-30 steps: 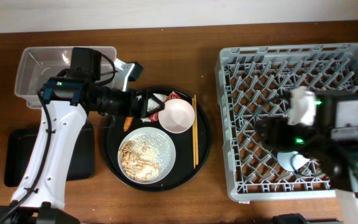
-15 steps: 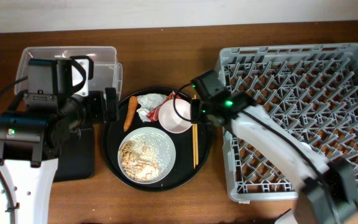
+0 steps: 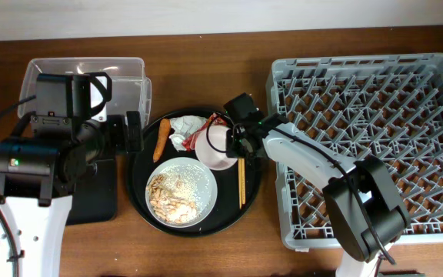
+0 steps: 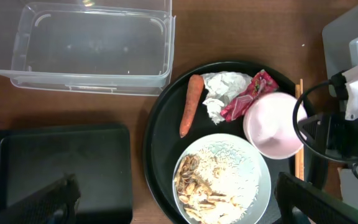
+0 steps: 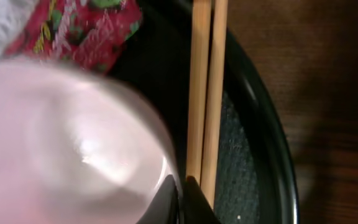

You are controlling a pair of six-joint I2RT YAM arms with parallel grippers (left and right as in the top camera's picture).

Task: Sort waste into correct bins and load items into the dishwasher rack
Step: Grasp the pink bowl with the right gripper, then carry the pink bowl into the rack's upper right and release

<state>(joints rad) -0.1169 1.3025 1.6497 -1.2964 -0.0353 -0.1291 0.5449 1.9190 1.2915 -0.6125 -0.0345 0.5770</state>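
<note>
On the round black tray point(image 3: 141, 185), my right gripper point(image 5: 182, 186) is shut on the right rim of the pink bowl point(image 3: 218, 146), with one finger inside and one outside. The chopsticks point(image 5: 205, 93) lie just right of it. A red wrapper point(image 4: 250, 96), a crumpled napkin point(image 4: 222, 90) and a carrot piece point(image 4: 191, 102) lie left of the bowl. The speckled plate point(image 4: 229, 180) holds rice and scraps. My left gripper point(image 4: 182, 208) hangs wide open to the left of the plate and holds nothing. The dishwasher rack point(image 3: 375, 146) stands on the right.
A clear tub point(image 4: 79, 43) stands at the back left, with nothing in it. A flat black tray point(image 4: 55, 168) lies in front of it. My right arm reaches from the rack side across the round tray's right edge.
My right arm swung from over the rack to the bowl and its jaws shut on the rim. The left arm drew back to the left and then stayed still.
</note>
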